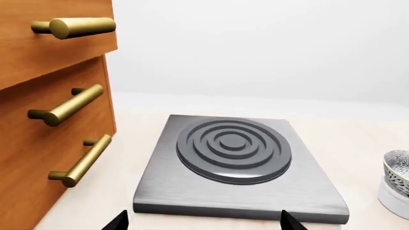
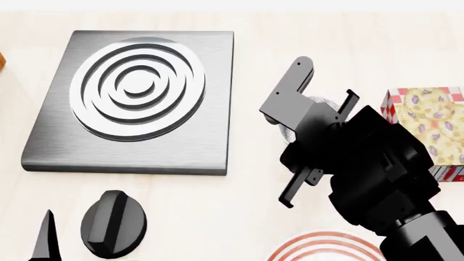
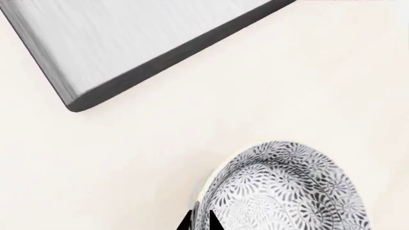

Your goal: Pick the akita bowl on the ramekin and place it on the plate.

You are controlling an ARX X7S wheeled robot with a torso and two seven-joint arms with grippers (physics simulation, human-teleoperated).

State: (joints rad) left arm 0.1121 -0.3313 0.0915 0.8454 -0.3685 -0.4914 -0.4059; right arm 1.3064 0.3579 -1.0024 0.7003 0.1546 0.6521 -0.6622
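- The pale counter lies under both arms and carries everything here.
- The wooden drawer unit with brass handles stands beside the left gripper, off to one side of its open jaws.
- The grey hob slab with raised rings lies straight ahead of the left jaws. These are spread wide and hold nothing.
- The plate with red rings lies behind the right gripper, on the robot's side of it, near the wrist. Only part of its rim shows.
- The patterned box stands on the outer side of the right arm, apart from the jaws.
- The black knob lies just beside the left jaw tip.
- The bowl, speckled grey and white, sits on the white cup. The right jaw tips are at its near rim.
- The right tips stand narrow, close together at that rim. I cannot tell whether they are pinching it.
- Judged step: taking the grasp, with the bowl not yet lifted.
- Next comes a firm pinch on the rim, then a straight lift clear of the cup so the cup stays put. After that the arm draws back toward the plate and lowers the bowl level.
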